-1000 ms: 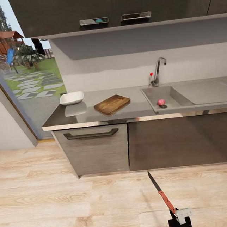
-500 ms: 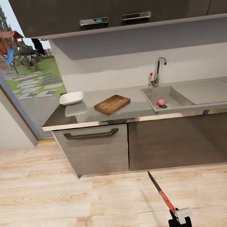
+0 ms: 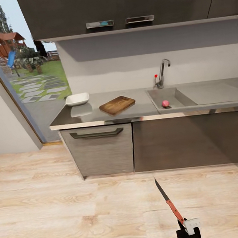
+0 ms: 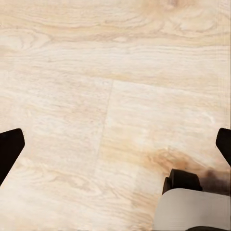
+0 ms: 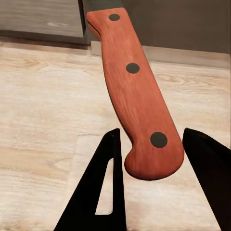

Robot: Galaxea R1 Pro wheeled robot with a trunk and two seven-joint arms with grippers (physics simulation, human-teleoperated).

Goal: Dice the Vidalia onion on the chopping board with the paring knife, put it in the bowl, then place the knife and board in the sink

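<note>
The paring knife (image 3: 169, 202) is held low over the floor with its dark blade pointing toward the cabinets, and my right gripper (image 3: 186, 225) is shut on the end of its red handle (image 5: 137, 96). Both fingers (image 5: 103, 192) flank the handle's butt. Up on the countertop (image 3: 96, 116) lie the wooden chopping board (image 3: 117, 105) and, to its left, the white bowl (image 3: 77, 99). The small pinkish Vidalia onion (image 3: 165, 103) rests in the sink (image 3: 175, 93) by the drain, below the chrome tap (image 3: 161, 72). My left gripper (image 4: 115, 144) is open over bare floor.
I stand back from the counter on light wooden flooring. Dark base cabinets with a bar handle (image 3: 97, 133) are below the worktop, and wall cabinets hang above. A glass door to a garden (image 3: 36, 80) is at the left. A grey part of my base (image 4: 192, 204) is near the left gripper.
The whole view has shifted: the counter now sits higher and slightly smaller, so the camera has moved. The knife stays in my right gripper; nothing on the counter has moved.
</note>
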